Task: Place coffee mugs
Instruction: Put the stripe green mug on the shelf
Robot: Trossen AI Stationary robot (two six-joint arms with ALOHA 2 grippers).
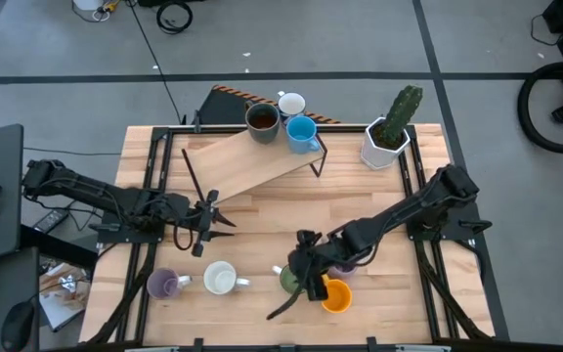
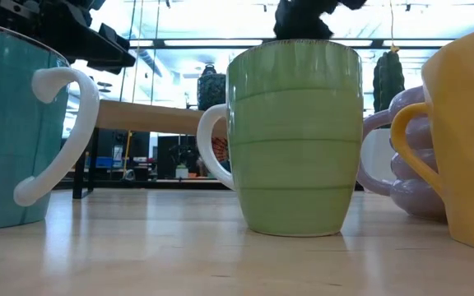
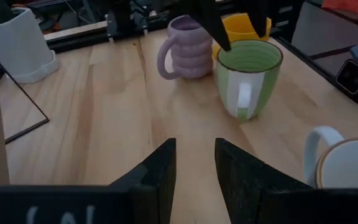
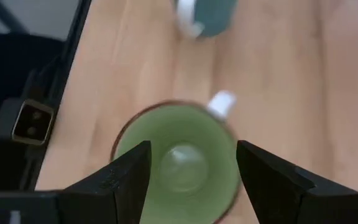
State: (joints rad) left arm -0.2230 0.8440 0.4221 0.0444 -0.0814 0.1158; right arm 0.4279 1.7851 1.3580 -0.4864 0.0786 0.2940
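Note:
A green striped mug (image 1: 289, 281) (image 3: 248, 74) stands upright on its base near the table's front edge. My right gripper (image 4: 193, 149) hangs open just above its rim, one finger over each side (image 1: 304, 266); in the low view the dark fingers (image 2: 303, 18) show right over the rim. An orange mug (image 1: 336, 295) and a purple ribbed mug (image 3: 188, 46) stand close beside the green one. Left of them stand a teal mug with a white handle (image 1: 220, 280) and another purple mug (image 1: 162, 284). My left gripper (image 3: 194, 146) waits slightly open at mid-left (image 1: 225, 215).
A slanted wooden shelf (image 1: 252, 161) on a black wire frame stands at the far middle. A brown mug (image 1: 262, 119), a white mug (image 1: 291, 103) and a blue mug (image 1: 301, 132) stand at its far end. The white cactus pot (image 1: 387, 137) stands at the far right.

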